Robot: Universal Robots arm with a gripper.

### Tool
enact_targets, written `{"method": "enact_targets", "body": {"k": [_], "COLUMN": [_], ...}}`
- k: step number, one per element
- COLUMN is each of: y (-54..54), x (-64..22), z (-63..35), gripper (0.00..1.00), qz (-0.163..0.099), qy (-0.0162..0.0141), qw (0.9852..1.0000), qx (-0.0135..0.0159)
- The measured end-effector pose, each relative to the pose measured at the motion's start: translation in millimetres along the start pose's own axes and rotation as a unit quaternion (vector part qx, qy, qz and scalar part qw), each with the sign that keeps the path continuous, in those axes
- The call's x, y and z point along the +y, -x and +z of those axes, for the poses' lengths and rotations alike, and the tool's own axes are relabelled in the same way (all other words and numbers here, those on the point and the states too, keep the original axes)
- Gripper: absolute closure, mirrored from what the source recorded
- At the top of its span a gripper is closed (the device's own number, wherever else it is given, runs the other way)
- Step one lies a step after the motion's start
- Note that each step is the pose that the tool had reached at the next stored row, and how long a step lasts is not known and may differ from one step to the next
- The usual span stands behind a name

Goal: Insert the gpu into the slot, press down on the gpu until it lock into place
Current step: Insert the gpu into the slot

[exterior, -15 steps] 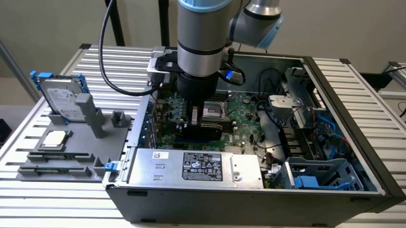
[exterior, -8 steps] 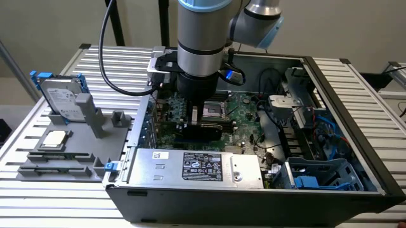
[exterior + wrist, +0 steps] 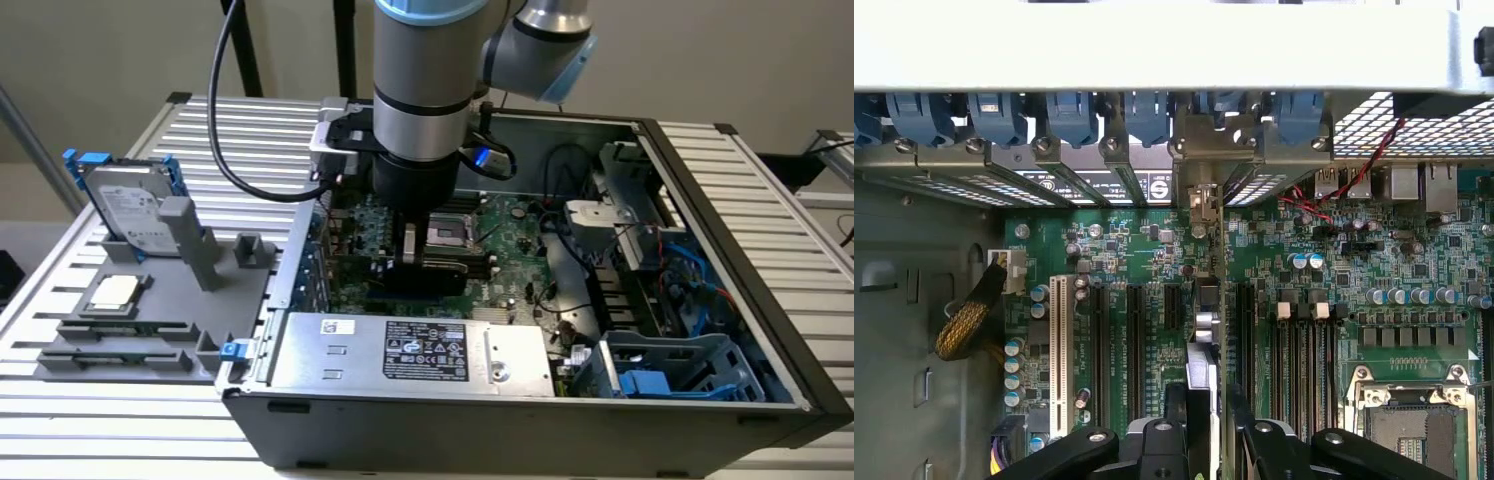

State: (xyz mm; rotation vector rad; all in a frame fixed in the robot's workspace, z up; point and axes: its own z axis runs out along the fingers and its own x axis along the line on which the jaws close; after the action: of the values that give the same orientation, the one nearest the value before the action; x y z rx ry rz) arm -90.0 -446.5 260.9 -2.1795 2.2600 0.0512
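Near the centre of the exterior view, the gripper (image 3: 422,250) clamps the matte-black gpu (image 3: 420,279) upright (seen edge-on from the wrist) over the green motherboard (image 3: 518,232), inside a grey case (image 3: 534,432) on a slatted table (image 3: 120,440).

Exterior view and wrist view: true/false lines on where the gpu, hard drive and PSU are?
1. The fingers hold the gpu on edge over the motherboard. True.
2. The hard drive sits inside the case. False: it stands on the grey tray outside the case, at the exterior view's left.
3. The PSU is in the case. True.
4. The gpu lies flat on the tray. False: it is upright between the fingers, inside the case.
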Motion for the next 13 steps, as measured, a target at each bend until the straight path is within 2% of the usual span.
{"method": "enact_targets", "body": {"k": [13], "y": [0.9], "x": [0.2], "z": [0.1], "gripper": [0.74], "qz": [0.0], "qy": [-0.0001], "qw": [1.0], "qx": [0.0]}}
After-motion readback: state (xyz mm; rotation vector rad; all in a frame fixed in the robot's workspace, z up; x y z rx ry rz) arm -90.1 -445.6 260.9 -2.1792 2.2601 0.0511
